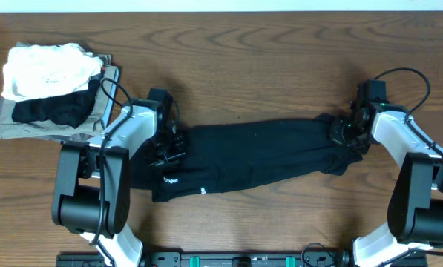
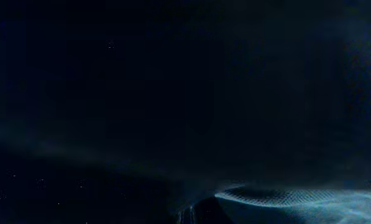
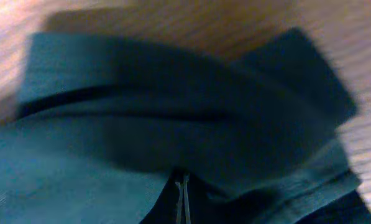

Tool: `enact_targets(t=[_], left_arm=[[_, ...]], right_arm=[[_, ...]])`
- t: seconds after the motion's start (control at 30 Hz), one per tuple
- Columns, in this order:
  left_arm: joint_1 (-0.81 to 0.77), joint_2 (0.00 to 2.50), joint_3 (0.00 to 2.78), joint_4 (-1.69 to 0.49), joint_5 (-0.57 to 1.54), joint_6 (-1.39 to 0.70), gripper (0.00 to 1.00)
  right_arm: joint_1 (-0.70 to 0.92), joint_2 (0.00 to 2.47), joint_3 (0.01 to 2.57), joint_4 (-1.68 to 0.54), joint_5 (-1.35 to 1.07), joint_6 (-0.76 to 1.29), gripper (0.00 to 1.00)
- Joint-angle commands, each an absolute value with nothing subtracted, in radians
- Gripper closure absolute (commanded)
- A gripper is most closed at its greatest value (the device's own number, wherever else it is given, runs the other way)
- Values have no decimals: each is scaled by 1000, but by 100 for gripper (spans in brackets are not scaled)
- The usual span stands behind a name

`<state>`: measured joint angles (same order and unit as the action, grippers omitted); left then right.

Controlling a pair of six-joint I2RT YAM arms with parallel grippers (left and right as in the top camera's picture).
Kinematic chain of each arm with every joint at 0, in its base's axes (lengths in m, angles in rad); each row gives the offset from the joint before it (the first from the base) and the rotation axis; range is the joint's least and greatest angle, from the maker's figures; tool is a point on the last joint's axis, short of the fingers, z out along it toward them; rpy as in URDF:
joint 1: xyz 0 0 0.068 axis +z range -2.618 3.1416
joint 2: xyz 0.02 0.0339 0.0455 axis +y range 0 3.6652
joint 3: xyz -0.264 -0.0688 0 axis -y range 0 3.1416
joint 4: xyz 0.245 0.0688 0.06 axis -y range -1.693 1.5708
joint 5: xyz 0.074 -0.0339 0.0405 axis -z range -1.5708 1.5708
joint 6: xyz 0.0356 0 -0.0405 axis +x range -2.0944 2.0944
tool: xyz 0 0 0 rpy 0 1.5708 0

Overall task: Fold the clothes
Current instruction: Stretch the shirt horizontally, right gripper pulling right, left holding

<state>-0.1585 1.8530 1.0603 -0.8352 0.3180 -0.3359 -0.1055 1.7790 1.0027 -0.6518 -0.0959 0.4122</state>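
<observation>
Mid-fold: black T-shirt (image 1: 258,152) lies as a long band across desk (image 1: 243,67) centre, left pincer (image 1: 165,148) at its 9 o'clock end, right pincer (image 1: 345,133) at 3 o'clock, can't tell either's grip under the cloth; next probably shift the whole band back and let go.

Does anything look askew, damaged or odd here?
Nothing damaged or spilled. The black T-shirt lies as a long rumpled band, slanting across the table rather than square. On the folded pile at the upper left, the white garment sits crumpled, not flat.
</observation>
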Motion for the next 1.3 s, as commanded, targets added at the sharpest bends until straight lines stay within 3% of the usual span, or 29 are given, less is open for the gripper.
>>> enact_targets(t=[0.0, 0.47, 0.77, 1.13, 1.23, 1.27], left_arm=[[-126, 1874, 1050, -765, 269, -311, 92], [-106, 1874, 1050, -518, 268, -244, 92], [-106, 1874, 1143, -514, 273, -218, 92], [-108, 1872, 1370, -765, 273, -191, 92], [-108, 1868, 1400, -851, 287, -191, 92], [-108, 1864, 1401, -872, 300, -191, 92]], right_arm=[[-141, 1830, 997, -650, -41, 451, 99], [-279, 1872, 998, -643, -1, 496, 99], [-287, 1872, 1019, -639, -13, 496, 99], [-287, 1836, 1221, -808, -36, 472, 99], [-287, 1821, 1288, -896, -61, 419, 96], [-287, 1816, 1303, -926, -80, 388, 90]])
